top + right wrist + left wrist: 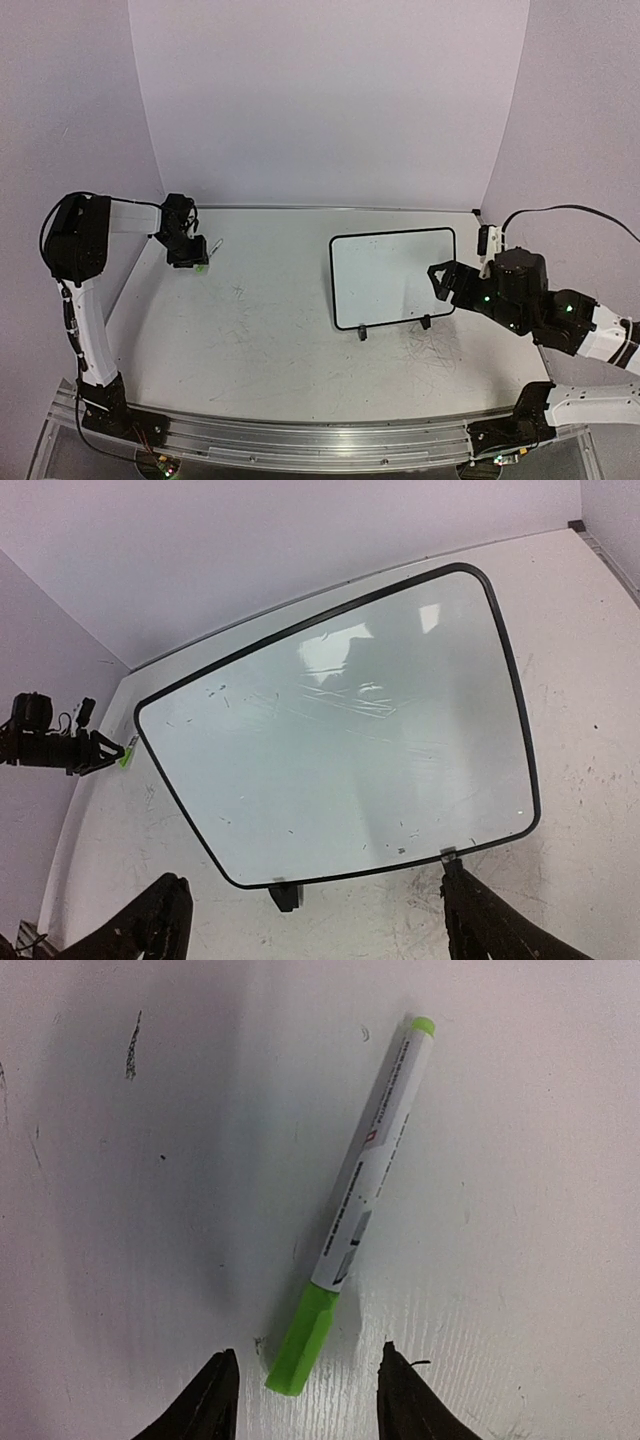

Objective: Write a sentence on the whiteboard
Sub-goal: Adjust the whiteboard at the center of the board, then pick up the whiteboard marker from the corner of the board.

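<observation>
The whiteboard (393, 275) stands right of centre on its little black feet; in the right wrist view the whiteboard (340, 730) shows only specks and glare, and no sentence shows on it. A white marker (365, 1180) with a green cap lies flat on the table at the far left, where the marker (214, 245) looks tiny from above. My left gripper (308, 1352) hangs over it, open, the cap end lying between the fingertips without touching them. My right gripper (312, 878) is open wide at the board's near right edge, holding nothing.
The tabletop (270, 340) is scuffed with grey scribbles, most densely in front of the board. White walls close in at the back and on both sides. The left gripper (188, 258) sits near the back left corner, the right gripper (440, 280) by the board's right edge.
</observation>
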### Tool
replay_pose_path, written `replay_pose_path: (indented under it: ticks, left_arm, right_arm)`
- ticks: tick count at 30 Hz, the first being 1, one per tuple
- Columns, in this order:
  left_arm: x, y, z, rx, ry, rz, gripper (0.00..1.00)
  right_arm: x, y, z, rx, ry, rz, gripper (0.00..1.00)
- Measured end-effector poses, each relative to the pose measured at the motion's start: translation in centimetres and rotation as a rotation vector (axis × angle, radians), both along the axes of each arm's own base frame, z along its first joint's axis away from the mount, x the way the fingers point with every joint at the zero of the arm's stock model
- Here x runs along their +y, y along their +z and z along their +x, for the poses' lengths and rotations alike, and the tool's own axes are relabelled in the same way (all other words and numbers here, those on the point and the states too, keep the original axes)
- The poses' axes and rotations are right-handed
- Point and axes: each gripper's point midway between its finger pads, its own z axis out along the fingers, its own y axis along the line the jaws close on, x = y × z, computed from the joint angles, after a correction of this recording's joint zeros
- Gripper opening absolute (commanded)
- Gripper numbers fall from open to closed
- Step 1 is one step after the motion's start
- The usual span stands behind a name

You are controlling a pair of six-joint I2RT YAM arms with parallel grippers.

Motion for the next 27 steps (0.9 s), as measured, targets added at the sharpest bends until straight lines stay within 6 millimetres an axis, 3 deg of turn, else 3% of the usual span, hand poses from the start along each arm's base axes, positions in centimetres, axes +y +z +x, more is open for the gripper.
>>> replay_pose_path:
  ticks: [6,10,19,24,27]
  left_arm:
    - [-0.1,-1.0,0.7,0.008,-0.028,0.018,0.36]
    - [0.1,-1.4,1.0,0.017,-0.038,0.041,0.2]
    - [0.3,-1.7,0.9,0.032,-0.062,0.143,0.06]
    - [-1.5,-1.3,-0.3,0.05,-0.102,0.186,0.0]
    - [-3.7,1.1,-2.3,0.036,-0.149,0.175,0.0]
  right_arm:
    - [0.4,0.8,0.1,-0.034,0.046,-0.06,0.87]
    - [0.4,1.0,0.1,-0.052,0.06,-0.093,0.87]
    - [0.0,1.2,0.3,-0.076,0.06,-0.137,0.85]
    - [0.2,1.0,0.2,-0.093,0.095,-0.196,0.85]
    - [0.8,0.7,0.1,-0.092,0.142,-0.225,0.88]
